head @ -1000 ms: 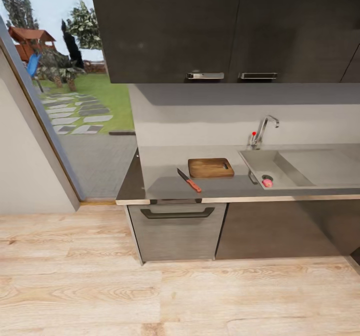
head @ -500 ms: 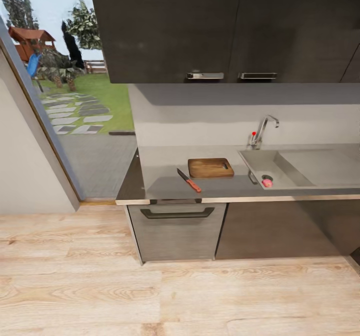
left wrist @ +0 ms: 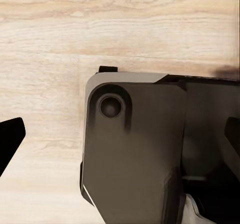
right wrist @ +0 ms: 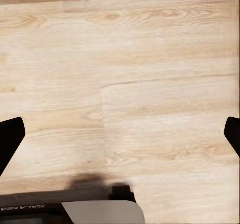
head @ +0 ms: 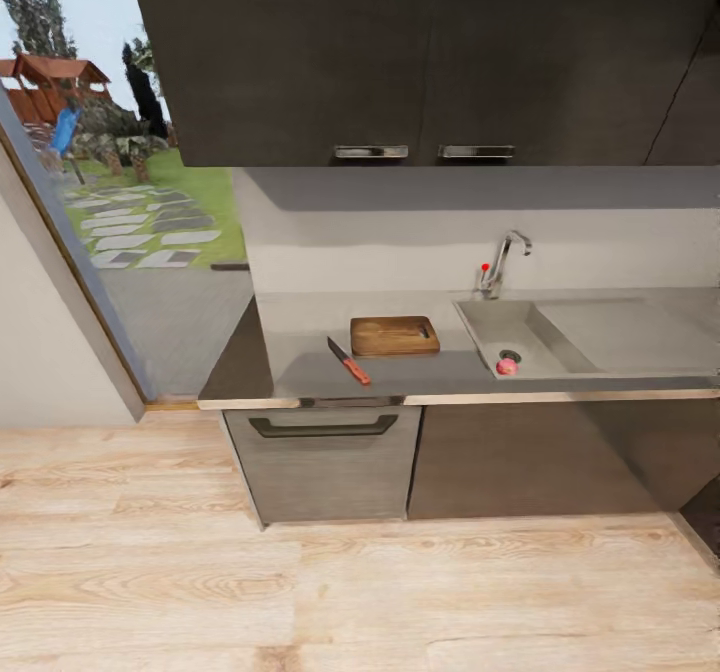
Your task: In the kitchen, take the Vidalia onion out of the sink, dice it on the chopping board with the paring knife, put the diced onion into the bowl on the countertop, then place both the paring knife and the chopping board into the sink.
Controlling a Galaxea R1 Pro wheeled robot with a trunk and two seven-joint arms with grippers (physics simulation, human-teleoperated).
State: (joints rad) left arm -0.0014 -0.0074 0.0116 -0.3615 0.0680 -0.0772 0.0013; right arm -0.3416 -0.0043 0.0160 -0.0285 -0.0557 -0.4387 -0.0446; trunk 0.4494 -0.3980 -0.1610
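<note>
In the head view, the sink (head: 520, 324) is set into the grey countertop (head: 300, 337) on the right, with its chrome faucet (head: 498, 262) behind. A small pinkish Vidalia onion (head: 507, 366) lies in the basin beside the drain. The brown chopping board (head: 394, 335) rests on the countertop left of the sink. The paring knife (head: 349, 361), red-orange handle toward the front edge, lies just left of the board. The bowl is out of view. My left gripper (left wrist: 120, 139) and right gripper (right wrist: 120, 134) are both open over the wood floor, holding nothing.
Dark wall cabinets (head: 420, 52) hang above the counter; a drawer front with a handle (head: 322, 427) sits below it. A glass door (head: 130, 202) to a garden is at the left. Light wood floor (head: 360, 592) lies between me and the counter. My dark base (left wrist: 150, 154) sits under the left gripper.
The whole head view has shifted: counter, board, knife and sink now sit a little further left, so the camera moved. Nothing on the counter has moved.
</note>
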